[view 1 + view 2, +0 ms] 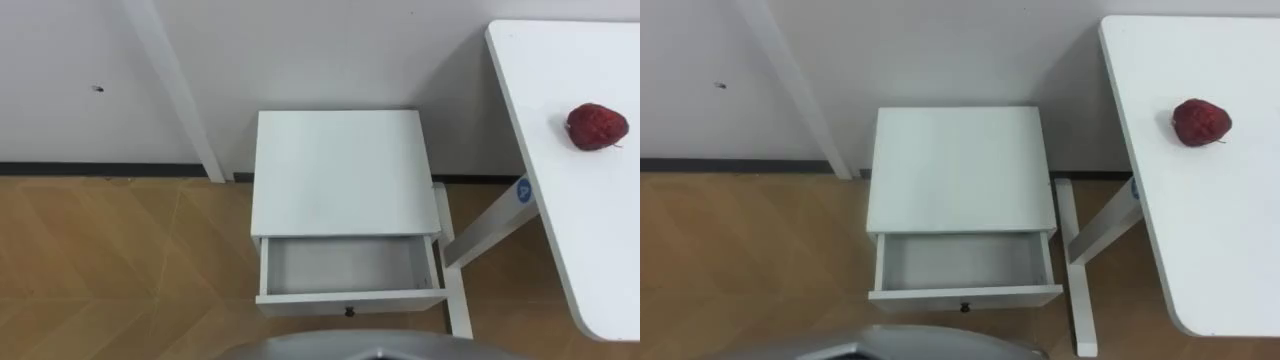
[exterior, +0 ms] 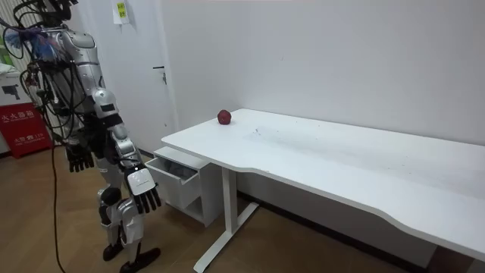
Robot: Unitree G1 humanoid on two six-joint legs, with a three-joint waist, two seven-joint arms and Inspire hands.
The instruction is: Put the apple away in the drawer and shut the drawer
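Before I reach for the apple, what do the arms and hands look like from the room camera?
Both arms are silver-grey shells with black segments at the joints. The left hand and right hand are black; a white tag sits on the back of the right hand.

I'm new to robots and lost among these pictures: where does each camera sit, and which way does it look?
Left eye view: on the robot's head, looking down at the open drawer, with the apple on the table at right; a grey edge of its body shows below.
Right eye view: same head, same scene and body edge, slightly to the side.
Room view: standing off in the room, seeing the whole robot before the drawer, left hand and right hand hanging open.
All three share drawer, apple, table.
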